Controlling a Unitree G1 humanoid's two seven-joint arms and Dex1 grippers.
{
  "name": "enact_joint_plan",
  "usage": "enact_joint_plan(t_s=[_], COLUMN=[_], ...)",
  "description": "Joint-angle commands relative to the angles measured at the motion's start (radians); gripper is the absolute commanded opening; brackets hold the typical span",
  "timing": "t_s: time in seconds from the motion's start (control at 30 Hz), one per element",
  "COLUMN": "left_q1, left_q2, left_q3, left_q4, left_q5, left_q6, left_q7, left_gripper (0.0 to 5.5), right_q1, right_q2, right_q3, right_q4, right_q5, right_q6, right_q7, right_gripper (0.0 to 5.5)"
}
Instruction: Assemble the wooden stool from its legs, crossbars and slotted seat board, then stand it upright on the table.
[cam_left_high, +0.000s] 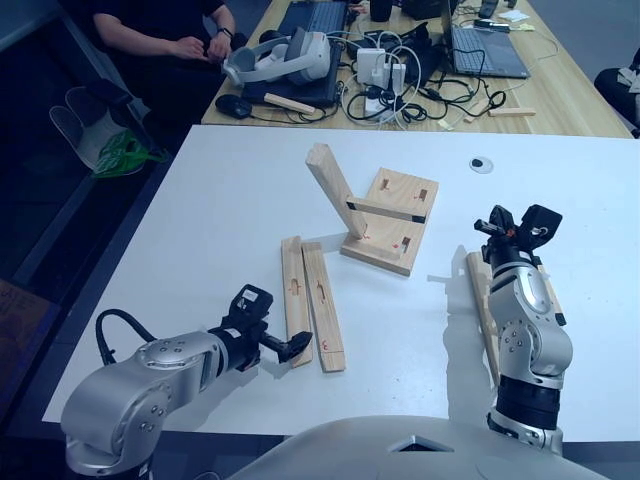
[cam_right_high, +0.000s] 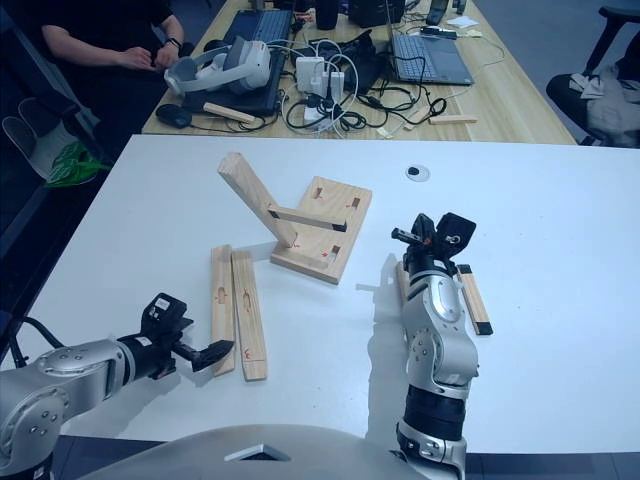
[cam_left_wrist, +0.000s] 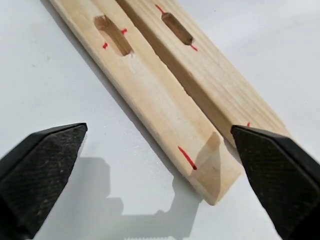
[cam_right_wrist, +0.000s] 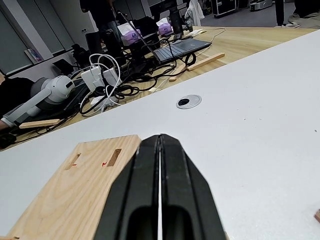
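– Two legs (cam_left_high: 322, 305) lie flat on the worktop (cam_left_high: 200, 220), one's near end between our left end effector's (cam_left_wrist: 157, 170) wide-spread fingers, ungripped.
– And our right end effector (cam_right_wrist: 160, 190)?
– Pressed closed, holding nothing; the seat board (cam_left_high: 400, 228) sits to the left of it.

white table (cam_left_high: 200, 200) with round cable grommet (cam_left_high: 482, 163), long wooden desk (cam_left_high: 575, 95) right behind it, open laptop (cam_left_high: 487, 50), white headset (cam_left_high: 285, 58), tangle of chargers and cables (cam_left_high: 385, 80), black mouse (cam_left_high: 233, 104), dark floor (cam_left_high: 50, 250) off the left, green bag (cam_left_high: 125, 155) lying there
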Motion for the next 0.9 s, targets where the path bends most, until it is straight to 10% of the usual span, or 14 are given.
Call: enact_joint_plan(t_s=[0.03,0.63,0.9], left_q1=[-0.012,0.057,0.081], left_q2=[-0.013,0.081,0.099], left_q3=[-0.067,-0.103,-0.117], left_q4=[0.026,0.161,0.300], left_q5=[0.050,0.192,0.227], left_q6=[-0.025,-0.213,-0.359], left_q7=[0.047,0.009,-0.057], left_gripper=[5.38,5.38,4.14], right_q1=[-0.031,-0.052,-0.072], right_q2=[-0.004,-0.009,-0.021], right_q3=[-0.002,-0.006,-0.020], right_q4=[0.023,0.081,0.112], right_q5=[-0.007,-0.009,-0.012], right_q6=[-0.018,-0.073,-0.110], right_q7=[-0.005,-0.001,-0.003], right_gripper=[0.00,0.00,0.00])
